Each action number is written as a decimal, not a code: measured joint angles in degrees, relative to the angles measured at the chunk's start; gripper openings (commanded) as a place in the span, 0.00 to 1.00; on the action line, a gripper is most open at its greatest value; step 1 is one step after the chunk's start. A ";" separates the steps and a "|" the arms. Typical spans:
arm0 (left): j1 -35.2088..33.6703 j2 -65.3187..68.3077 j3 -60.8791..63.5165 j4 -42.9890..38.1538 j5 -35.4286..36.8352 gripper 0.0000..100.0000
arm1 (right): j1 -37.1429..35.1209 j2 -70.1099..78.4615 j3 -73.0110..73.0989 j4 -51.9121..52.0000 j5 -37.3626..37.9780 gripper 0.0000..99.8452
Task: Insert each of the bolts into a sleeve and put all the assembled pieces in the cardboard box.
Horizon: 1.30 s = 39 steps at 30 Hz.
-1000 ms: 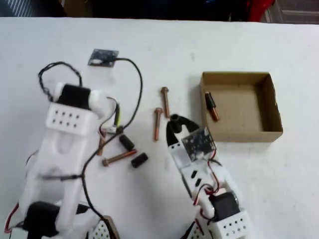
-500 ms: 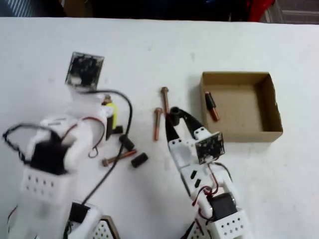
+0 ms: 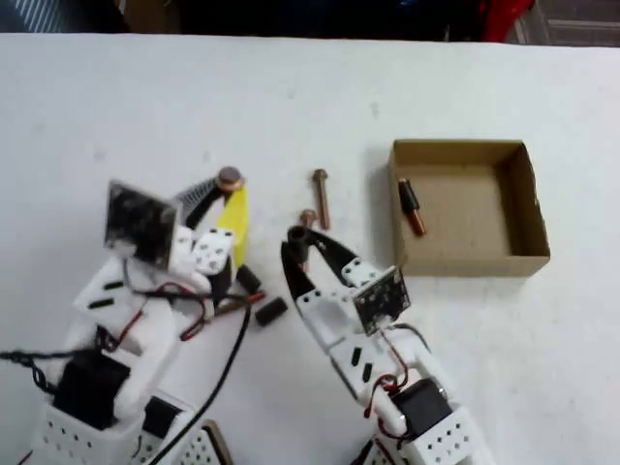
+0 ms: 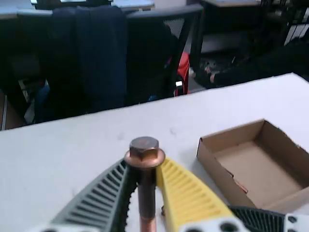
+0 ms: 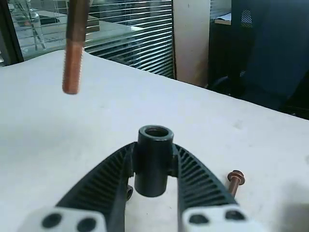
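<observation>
Bolt (image 4: 144,151) newly lifted upright, clamped in left gripper (image 4: 144,168); sleeve (image 5: 153,162) gripped by right gripper (image 5: 153,151), now closer beside it

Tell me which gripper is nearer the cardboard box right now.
Right. The right gripper, shut on a black sleeve, is off the cardboard box's side with open table between. The left gripper, shut on a bolt, is farther out, beyond the right one.

- White table (image 3: 291,97) under me: plain matte top.
- Dark chairs (image 4: 159,43) beyond my table's far edge, with dark cloth (image 4: 96,53) draped over one.
- Red item (image 4: 182,72) low behind those chairs.
- Slatted blinds (image 5: 125,29) across a window in the room behind.
</observation>
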<state>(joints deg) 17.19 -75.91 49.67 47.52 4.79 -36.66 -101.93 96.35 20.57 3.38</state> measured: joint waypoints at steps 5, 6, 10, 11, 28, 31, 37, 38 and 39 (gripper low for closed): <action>-0.09 -5.19 5.71 -6.51 0.00 0.02 | 0.00 0.00 0.00 2.02 0.00 0.02; -0.09 -6.07 7.38 -8.26 0.00 0.02 | -0.18 0.00 0.00 2.11 0.00 0.02; 3.16 -9.05 15.03 -17.49 0.00 0.02 | -0.44 0.00 0.00 2.11 0.00 0.02; 4.31 -9.93 16.88 -19.69 0.00 0.02 | -0.44 0.00 0.00 2.11 0.18 0.02; 8.88 -15.03 23.47 -26.81 0.00 0.02 | -2.55 0.00 0.00 -1.49 7.82 0.02; 8.97 -15.03 23.47 -26.81 0.26 0.02 | -2.55 0.00 0.00 -3.08 8.00 0.02; 9.14 -15.03 23.47 -26.81 5.71 0.02 | -2.46 0.00 0.00 -4.13 8.00 0.02; 9.14 -15.03 23.47 -26.81 5.89 0.02 | -2.46 0.00 0.00 -4.13 8.00 0.02; 9.14 -15.03 23.47 -26.81 6.15 0.02 | -2.46 0.00 0.00 -4.13 8.00 0.02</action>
<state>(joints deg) 26.33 -90.95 73.14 20.70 10.95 -39.12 -101.93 96.35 16.44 11.38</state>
